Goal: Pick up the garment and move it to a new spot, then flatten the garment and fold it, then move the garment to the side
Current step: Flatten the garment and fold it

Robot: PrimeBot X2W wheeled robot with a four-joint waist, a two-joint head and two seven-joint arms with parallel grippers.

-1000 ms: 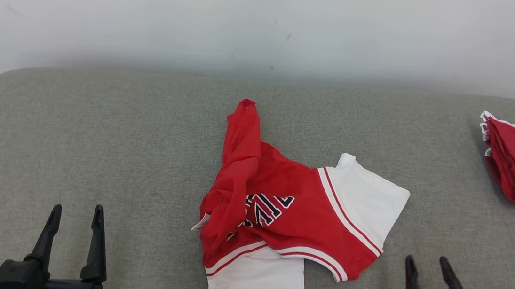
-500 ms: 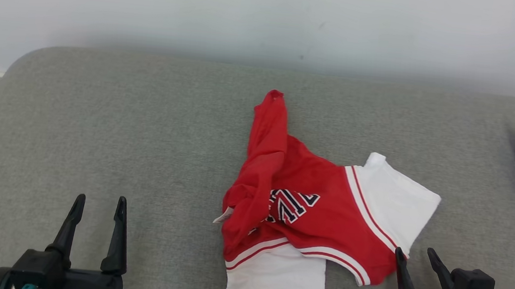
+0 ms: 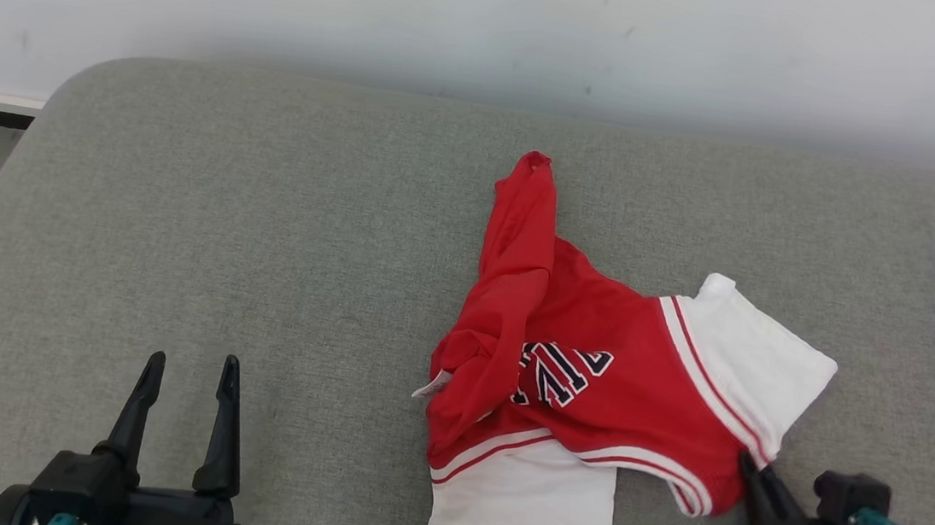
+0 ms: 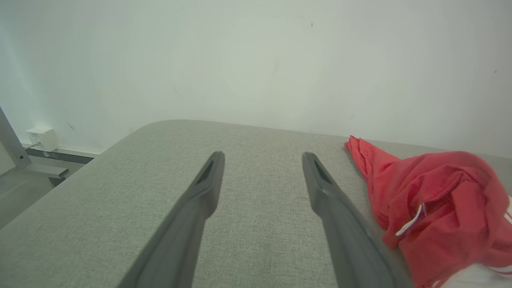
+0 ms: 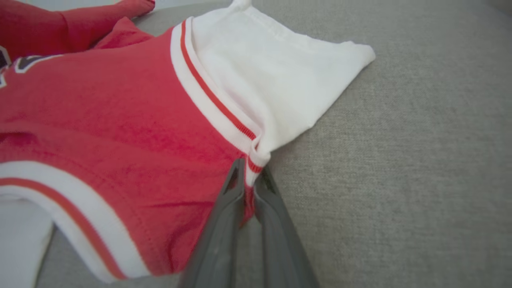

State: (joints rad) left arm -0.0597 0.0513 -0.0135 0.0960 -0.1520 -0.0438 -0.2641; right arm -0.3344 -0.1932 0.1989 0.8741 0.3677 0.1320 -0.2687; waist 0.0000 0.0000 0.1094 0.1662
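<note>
My right gripper (image 5: pixel 250 168) had just pinched shut on the garment (image 3: pixel 620 371), left gripper (image 3: pixel 193 360) wide and empty, so I judged lifting could begin.

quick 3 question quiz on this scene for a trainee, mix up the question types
1. True or false: the right gripper is shut on the garment.
2. Pick one. The left gripper is: A) open above the bare cushion; B) shut on the garment; C) open around a folded stack.
3. Short answer: what colour is the sleeve next to the right gripper's pinch?

Key: 1 true; 2 A; 3 white.
</note>
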